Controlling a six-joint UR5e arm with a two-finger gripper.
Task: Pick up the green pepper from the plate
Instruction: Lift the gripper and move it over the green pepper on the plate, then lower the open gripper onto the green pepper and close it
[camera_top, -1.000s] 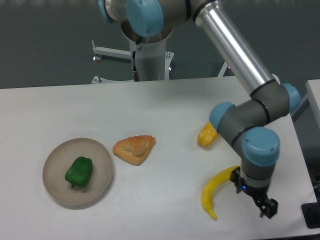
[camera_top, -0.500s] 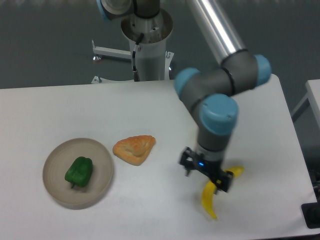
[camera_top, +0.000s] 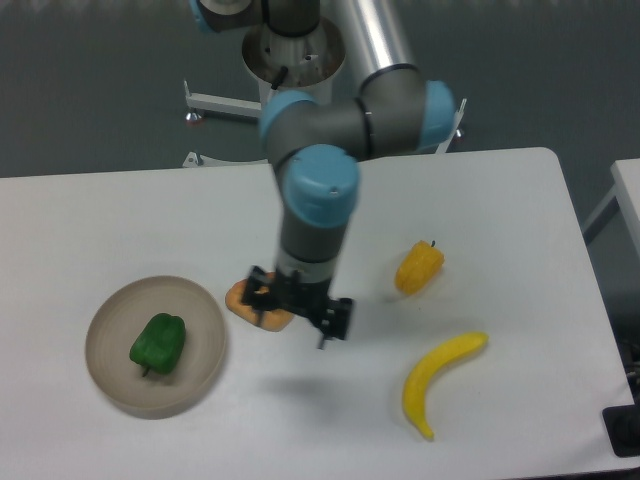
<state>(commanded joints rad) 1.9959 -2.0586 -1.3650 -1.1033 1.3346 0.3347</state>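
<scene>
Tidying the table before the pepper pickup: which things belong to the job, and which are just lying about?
Job: green pepper, plate, hand.
Lying about: pastry, yellow pepper, banana.

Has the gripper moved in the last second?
Yes. The gripper swung left, from beyond the banana toward the plate, now over the pastry.

Soft even overhead light, faint shadow under the gripper (camera_top: 297, 312), slight overall softness, glare-free table (camera_top: 520, 220).

The green pepper (camera_top: 158, 343) lies on the plate (camera_top: 200, 308), seemingly left of the tool (camera_top: 298, 310).
</scene>
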